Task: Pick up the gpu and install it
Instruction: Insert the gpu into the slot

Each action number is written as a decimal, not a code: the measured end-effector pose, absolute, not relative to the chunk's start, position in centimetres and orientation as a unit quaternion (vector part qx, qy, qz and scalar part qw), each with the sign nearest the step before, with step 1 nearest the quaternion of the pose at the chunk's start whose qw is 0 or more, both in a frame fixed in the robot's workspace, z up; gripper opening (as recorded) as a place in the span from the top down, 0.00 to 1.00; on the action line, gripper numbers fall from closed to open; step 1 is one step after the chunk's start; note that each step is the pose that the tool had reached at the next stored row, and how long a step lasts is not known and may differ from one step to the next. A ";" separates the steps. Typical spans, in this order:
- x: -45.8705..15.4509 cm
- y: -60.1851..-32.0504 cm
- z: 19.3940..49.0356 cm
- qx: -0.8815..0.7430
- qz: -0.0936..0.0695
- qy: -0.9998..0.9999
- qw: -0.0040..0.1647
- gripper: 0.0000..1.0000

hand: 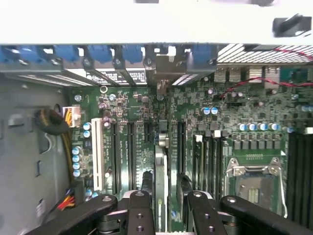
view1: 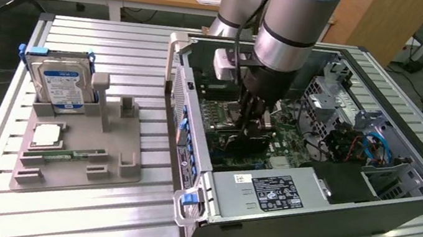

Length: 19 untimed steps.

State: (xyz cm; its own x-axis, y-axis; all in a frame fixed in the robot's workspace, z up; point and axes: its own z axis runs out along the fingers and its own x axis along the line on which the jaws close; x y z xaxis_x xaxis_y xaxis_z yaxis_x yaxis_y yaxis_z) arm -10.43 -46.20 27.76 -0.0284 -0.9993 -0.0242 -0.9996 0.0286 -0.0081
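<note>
Green circuit board fills the space under the tool point(hand: 165, 208), which is down inside the open computer case point(view1: 404, 179). Its two black fingers point(hand: 141, 215) pinch the gpu point(hand: 160, 171), held edge-on between them, its lower edge at the motherboard point(hand: 254, 147) among the long expansion slots. Beside the case on the table point(view1: 95, 221), a hard drive point(view1: 65, 85) stands in a grey holder point(view1: 88, 157).

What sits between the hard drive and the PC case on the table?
In the exterior view, the grey holder tray's empty upright slots stand between the hard drive and the PC case, then bare slatted table.
</note>
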 end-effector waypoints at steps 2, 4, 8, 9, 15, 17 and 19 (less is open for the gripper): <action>-10.4 -46.2 28.2 -0.697 0.006 0.717 0.012 0.67; -10.4 -46.2 28.2 -0.697 0.006 0.717 0.012 0.67; -10.4 -46.2 28.2 -0.697 0.006 0.717 0.012 0.75; -10.4 -46.2 28.2 -0.697 0.005 0.717 0.012 0.80; -10.4 -46.2 28.2 -0.697 0.006 0.717 0.012 0.90; -10.4 -46.2 28.2 -0.697 0.006 0.717 0.012 0.90; -10.4 -46.2 28.2 -0.697 0.005 0.717 0.012 0.90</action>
